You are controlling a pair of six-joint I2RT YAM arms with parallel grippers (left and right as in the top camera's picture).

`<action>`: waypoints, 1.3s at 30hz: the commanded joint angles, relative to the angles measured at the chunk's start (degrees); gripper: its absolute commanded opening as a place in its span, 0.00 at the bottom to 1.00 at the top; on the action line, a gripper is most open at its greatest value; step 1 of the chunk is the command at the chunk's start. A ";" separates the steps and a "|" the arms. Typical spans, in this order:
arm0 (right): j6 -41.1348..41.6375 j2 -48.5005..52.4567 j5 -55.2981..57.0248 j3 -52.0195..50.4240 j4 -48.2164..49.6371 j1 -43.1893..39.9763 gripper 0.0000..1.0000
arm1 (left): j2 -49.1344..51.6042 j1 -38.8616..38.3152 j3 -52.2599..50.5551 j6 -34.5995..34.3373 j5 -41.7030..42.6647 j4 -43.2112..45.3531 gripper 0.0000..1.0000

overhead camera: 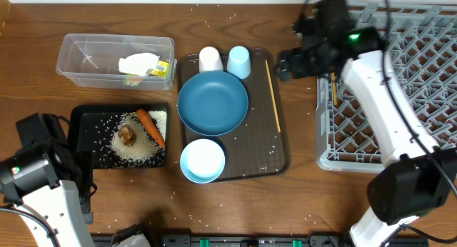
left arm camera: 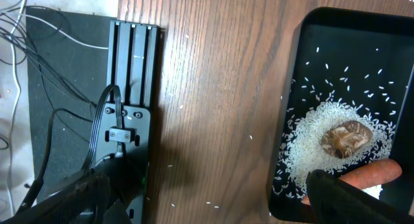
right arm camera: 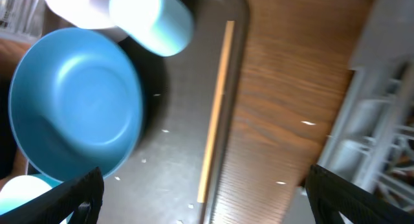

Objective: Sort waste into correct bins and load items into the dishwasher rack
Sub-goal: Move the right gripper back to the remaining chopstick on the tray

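Nearest the robot, the left hand (left arm camera: 206, 204) hangs over bare wood beside the black tray (overhead camera: 80, 136), its fingers (left arm camera: 65, 198) spread wide with nothing between them. That tray holds one mound of white rice (overhead camera: 136, 150), one brown lump (overhead camera: 128, 135) on the rice, and one carrot (overhead camera: 151, 127) lying slantwise against the mound. Its right edge sits just beside the brown serving tray (overhead camera: 271, 158).

On the serving tray there is one light-blue bowl (overhead camera: 203, 161) at the near end. Beyond it is one blue plate (overhead camera: 212, 102), the two rims nearly meeting. At the far end stand two cups mouth down, side by side: a white cup (overhead camera: 210, 59) and a light-blue cup (overhead camera: 238, 61). One chopstick (overhead camera: 273, 96) lies along the tray's right rim.

The right hand (right arm camera: 207, 195) hovers above that rim, fingers wide apart and empty. A second chopstick (overhead camera: 333, 88) lies in the grey rack (overhead camera: 414, 61), near its left wall.

At the far left, the clear container (overhead camera: 78, 61) holds one crumpled wrapper (overhead camera: 146, 65).

A narrow strip of bare surface (overhead camera: 300, 197) separates the serving tray from the rack. The near edge is open wood with stray grains.
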 commanded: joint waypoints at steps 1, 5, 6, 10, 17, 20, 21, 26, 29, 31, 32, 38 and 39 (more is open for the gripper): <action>6.05 2.08 7.78 -0.26 0.37 3.67 0.95 | 0.02 0.35 0.13 -0.68 -0.61 -0.17 0.98; 6.47 5.75 7.98 -1.22 1.77 6.75 0.95 | 0.02 0.35 0.13 -0.68 -0.61 -0.17 0.98; 6.95 6.97 8.15 -1.25 1.84 7.26 0.95 | 0.02 0.35 0.13 -0.68 -0.63 -0.17 0.98; 8.79 11.23 8.66 -1.25 2.25 8.02 0.92 | 0.02 0.35 0.13 -0.68 -0.61 -0.17 0.98; 8.74 17.94 7.32 -1.25 2.84 8.92 0.84 | 0.02 0.35 0.13 -0.68 -0.63 -0.17 0.98; 8.74 19.98 7.26 -1.25 3.50 9.53 0.84 | 0.02 0.35 0.13 -0.68 -0.61 -0.17 0.98; 8.74 20.48 7.26 -1.25 3.69 9.75 0.84 | 0.02 0.35 0.13 -0.68 -0.61 -0.17 0.98; 8.74 21.38 7.32 -1.25 4.57 10.73 0.84 | 0.02 0.35 0.13 -0.68 -0.63 -0.17 0.98; 8.74 21.38 7.34 -1.25 4.83 10.99 0.83 | 0.02 0.35 0.13 -0.68 -0.61 -0.17 0.98; 8.79 21.38 7.58 -1.25 4.85 10.99 0.83 | 0.02 0.35 0.13 -0.68 -0.63 -0.17 0.98; 8.79 21.38 7.96 -1.25 4.79 11.02 0.83 | 0.02 0.35 0.13 -0.68 -0.63 -0.17 0.98; 10.14 21.29 12.26 -1.22 3.72 10.99 0.82 | 0.02 0.35 0.13 -0.68 -0.61 -0.17 0.98; 10.14 21.14 12.24 -1.20 3.34 10.97 0.82 | 0.02 0.35 0.13 -0.68 -0.61 -0.17 0.98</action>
